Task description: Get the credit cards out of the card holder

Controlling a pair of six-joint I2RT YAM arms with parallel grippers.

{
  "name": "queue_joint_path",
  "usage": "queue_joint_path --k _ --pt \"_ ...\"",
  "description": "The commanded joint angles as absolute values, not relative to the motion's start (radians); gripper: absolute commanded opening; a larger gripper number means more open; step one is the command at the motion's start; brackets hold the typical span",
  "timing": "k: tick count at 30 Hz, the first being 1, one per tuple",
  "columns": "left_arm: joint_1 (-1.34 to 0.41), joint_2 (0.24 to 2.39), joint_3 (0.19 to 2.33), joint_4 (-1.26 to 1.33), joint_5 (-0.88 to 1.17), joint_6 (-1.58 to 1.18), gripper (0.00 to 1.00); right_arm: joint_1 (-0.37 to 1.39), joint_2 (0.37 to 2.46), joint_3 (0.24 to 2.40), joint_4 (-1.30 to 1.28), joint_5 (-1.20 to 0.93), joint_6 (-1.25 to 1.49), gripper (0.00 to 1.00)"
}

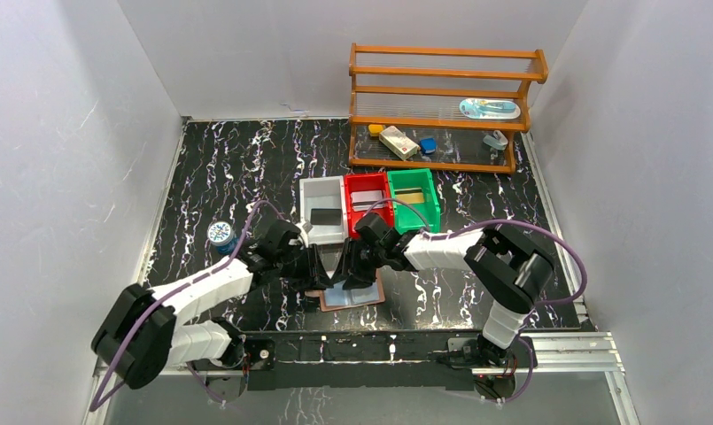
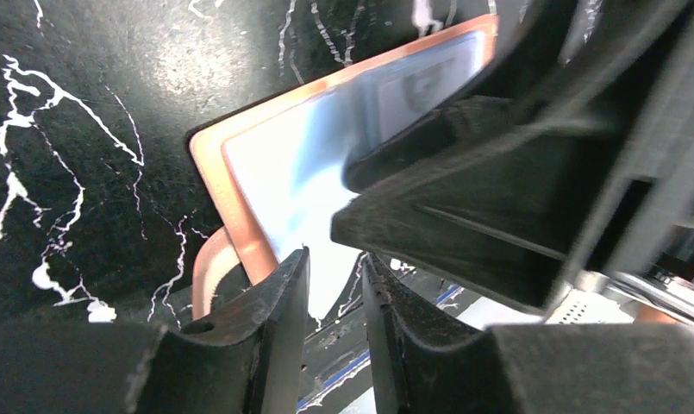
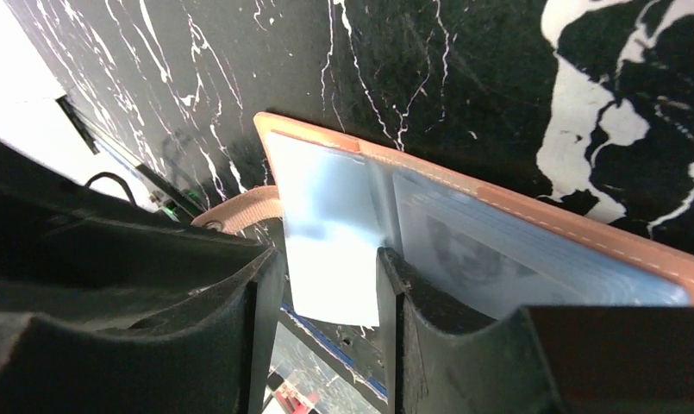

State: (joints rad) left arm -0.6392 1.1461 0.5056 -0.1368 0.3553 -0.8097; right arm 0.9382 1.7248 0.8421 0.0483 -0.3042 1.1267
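The card holder (image 1: 360, 298) lies open near the table's front edge, a tan wallet with light blue lining. Both grippers hang close together over it, the left gripper (image 1: 328, 271) beside the right gripper (image 1: 358, 266). In the right wrist view a pale credit card (image 3: 334, 259) sticks halfway out of the wallet's (image 3: 533, 259) pocket, past its edge. The right gripper (image 3: 326, 280) is open, with its fingers on either side of the card. In the left wrist view the same card (image 2: 326, 250) shows in the narrow gap of the left gripper (image 2: 336, 280), and no grip on it shows. The strap tab (image 3: 240, 207) lies beside the card.
White (image 1: 324, 208), red (image 1: 368, 202) and green (image 1: 413, 199) bins stand just behind the grippers. A small blue-capped jar (image 1: 221, 235) is at the left. A wooden rack (image 1: 441, 106) with small items stands at the back right. The metal rail (image 1: 406, 341) runs along the front edge.
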Motion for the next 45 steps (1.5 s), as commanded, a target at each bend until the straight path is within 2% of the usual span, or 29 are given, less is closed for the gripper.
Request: queue_joint_path --k 1,4,10,13,24,29,36,45 --pt "-0.643 1.243 0.511 -0.125 0.413 -0.810 0.26 0.941 1.666 0.893 0.011 -0.254 1.116 0.52" --pt "-0.644 1.284 0.500 -0.116 0.404 -0.818 0.24 0.941 1.629 0.927 -0.066 -0.201 1.083 0.53" --pt "-0.643 1.309 0.497 -0.127 0.402 -0.791 0.24 0.939 1.501 0.948 -0.273 -0.015 1.027 0.66" --pt "-0.643 1.306 0.496 -0.134 0.405 -0.783 0.24 0.940 1.473 0.948 -0.376 0.072 1.014 0.68" --pt "-0.643 1.295 0.508 -0.150 0.400 -0.778 0.24 0.940 1.558 0.960 -0.403 -0.002 0.975 0.67" --pt "-0.644 1.298 0.508 -0.153 0.400 -0.775 0.24 0.942 1.615 0.959 -0.352 -0.061 0.965 0.64" --pt "-0.643 1.305 0.509 -0.156 0.402 -0.769 0.24 0.951 1.610 0.984 -0.389 -0.019 0.959 0.56" --pt "-0.643 1.306 0.510 -0.156 0.403 -0.767 0.24 0.974 1.601 1.036 -0.451 0.007 0.949 0.61"
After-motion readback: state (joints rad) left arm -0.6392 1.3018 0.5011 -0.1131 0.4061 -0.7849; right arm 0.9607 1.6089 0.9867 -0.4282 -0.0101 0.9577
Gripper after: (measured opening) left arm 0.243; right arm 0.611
